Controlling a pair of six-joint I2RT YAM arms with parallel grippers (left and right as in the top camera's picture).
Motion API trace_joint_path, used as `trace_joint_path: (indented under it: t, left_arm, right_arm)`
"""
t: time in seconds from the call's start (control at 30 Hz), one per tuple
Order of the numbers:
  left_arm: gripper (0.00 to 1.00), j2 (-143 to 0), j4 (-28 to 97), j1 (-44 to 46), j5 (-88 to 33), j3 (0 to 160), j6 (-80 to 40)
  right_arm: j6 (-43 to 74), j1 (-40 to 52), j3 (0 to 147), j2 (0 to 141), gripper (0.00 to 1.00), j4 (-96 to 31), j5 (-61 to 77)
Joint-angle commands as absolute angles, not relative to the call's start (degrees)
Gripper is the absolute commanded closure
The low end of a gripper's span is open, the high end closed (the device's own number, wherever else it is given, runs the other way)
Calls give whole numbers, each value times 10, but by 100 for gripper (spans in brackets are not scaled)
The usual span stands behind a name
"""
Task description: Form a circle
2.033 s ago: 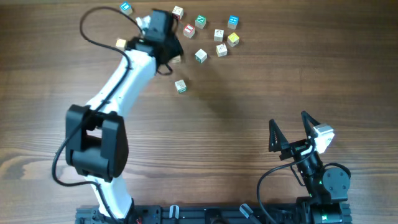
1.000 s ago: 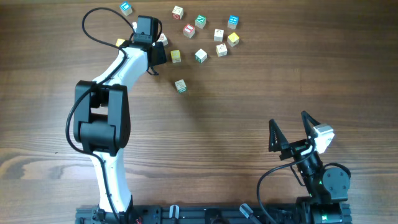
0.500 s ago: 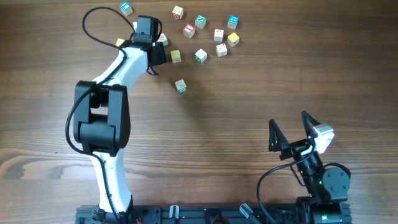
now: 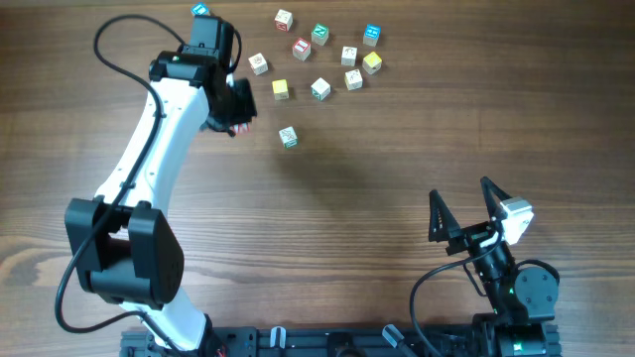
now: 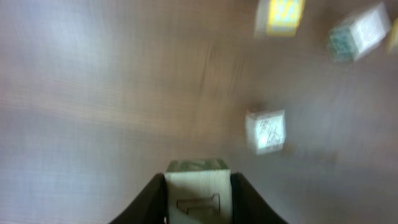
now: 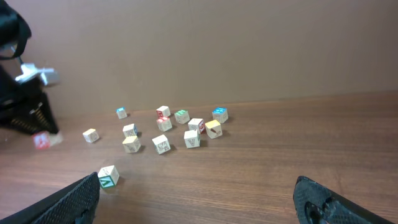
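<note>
Table (image 4: pixel 397 178): brown wood grain, matt. Loose cubes (image 4: pixel 320 89): pale wood, faces printed in colour. Cube (image 5: pixel 198 200) clamped in left gripper (image 5: pixel 198 186): same pale wood. Left arm (image 4: pixel 159 139): glossy white plastic shell, matt black joints.

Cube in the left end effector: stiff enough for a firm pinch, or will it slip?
Probably rigid: the cube looks like solid wood with square edges. Its flat sides sit flush in the left end effector, so slipping seems unlikely. Flat faces: set down, it likely slides, not rolls.
</note>
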State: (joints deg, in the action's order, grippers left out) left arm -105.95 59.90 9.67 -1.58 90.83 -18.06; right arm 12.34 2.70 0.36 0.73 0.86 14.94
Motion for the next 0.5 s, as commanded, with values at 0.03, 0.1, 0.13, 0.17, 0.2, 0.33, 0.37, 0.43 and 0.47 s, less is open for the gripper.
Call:
trace_joint_path:
  t: [0.03,0.1,0.13,0.17,0.2,0.33,0.37,0.43,0.47]
  left_arm:
    - [76,-1061,663,104,-62,889,-186]
    - [75,-1061,676,117,-62,859,-186]
    - [75,-1061,675,123,-62,848,-186]
    - [75,-1061,669,128,-62,836,-184]
    - [75,-1061,654,136,-62,819,-184]
    - [75,-1061,619,157,-61,779,-184]
    - [75,-1061,607,164,-61,768,-184]
    - [75,-1061,577,179,-50,748,-182]
    - [75,-1061,558,187,-43,738,-182]
  right_arm:
    - [120,30,3,3,0,12,144]
    - [120,30,3,3,0,12,144]
    - [120,30,3,3,0,12,144]
    - [120,30,3,3,0,12,144]
    - [120,30,3,3,0,12,144]
    - [120,30,3,3,0,12,144]
    - [120,30,3,3,0,12,144]
    - [120,30,3,3,0,12,144]
    - [120,30,3,3,0,12,144]
